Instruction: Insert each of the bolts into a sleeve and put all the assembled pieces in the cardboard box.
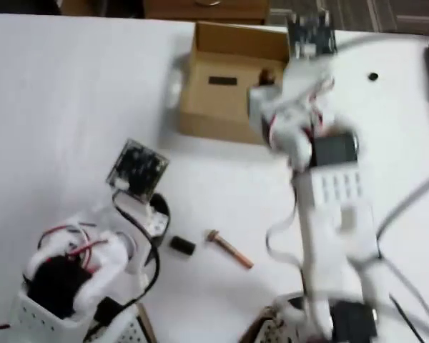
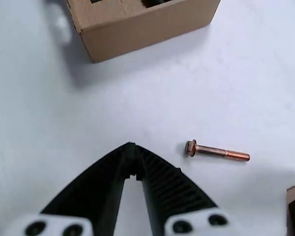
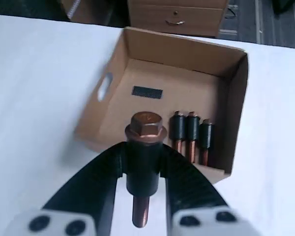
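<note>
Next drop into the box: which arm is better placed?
Right. The right gripper holds a sleeved bolt close to the cardboard box; the left gripper is shut, empty, by the loose bolt.

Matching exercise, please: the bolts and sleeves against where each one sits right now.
1. loose copper bolt
2. lone black cylindrical sleeve
3. three sleeved copper bolts
4. single sleeved copper bolt

A. inside the brown cardboard box
B. clamped in the right gripper
C. on the white table, next to the left arm
D. on the table, between sleeve and right arm

Pairs: 1-D, 2-C, 3-A, 4-B.
</note>
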`<action>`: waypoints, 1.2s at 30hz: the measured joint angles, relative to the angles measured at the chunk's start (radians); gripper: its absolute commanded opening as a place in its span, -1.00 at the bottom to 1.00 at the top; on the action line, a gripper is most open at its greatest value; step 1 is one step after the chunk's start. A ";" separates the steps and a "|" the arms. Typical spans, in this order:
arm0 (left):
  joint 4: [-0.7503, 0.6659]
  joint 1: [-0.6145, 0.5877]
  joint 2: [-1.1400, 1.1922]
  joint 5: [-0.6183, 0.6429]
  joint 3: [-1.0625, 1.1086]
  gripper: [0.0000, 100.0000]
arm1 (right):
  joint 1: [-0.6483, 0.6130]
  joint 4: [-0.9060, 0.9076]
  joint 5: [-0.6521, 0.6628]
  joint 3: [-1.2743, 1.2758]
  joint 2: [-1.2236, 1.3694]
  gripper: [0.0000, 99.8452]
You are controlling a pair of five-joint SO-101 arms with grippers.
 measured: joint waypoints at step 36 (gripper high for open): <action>0.060 -0.132 -0.456 0.000 0.249 -0.96 | -0.014 0.175 0.204 -1.178 1.404 -0.96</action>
